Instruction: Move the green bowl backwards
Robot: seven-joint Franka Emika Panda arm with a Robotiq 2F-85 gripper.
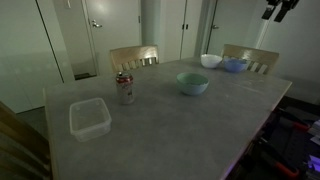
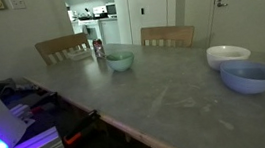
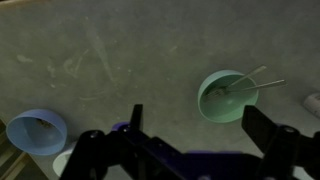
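The green bowl [image 1: 193, 83] stands on the grey table, near the middle of its far side; it also shows in the other exterior view [image 2: 120, 60]. In the wrist view the green bowl [image 3: 228, 97] holds two thin utensils that stick out to the right. My gripper [image 3: 200, 135] is open and empty, high above the table, with the bowl below and just ahead of the right finger. In an exterior view the gripper [image 1: 280, 10] hangs at the top right, far above the bowls.
A white bowl [image 1: 211, 61] and a blue bowl [image 1: 235, 65] stand behind the green one, near the table edge. A soda can [image 1: 125, 88] and a clear plastic container [image 1: 89, 118] stand further along. Wooden chairs [image 1: 133, 58] line the far edge.
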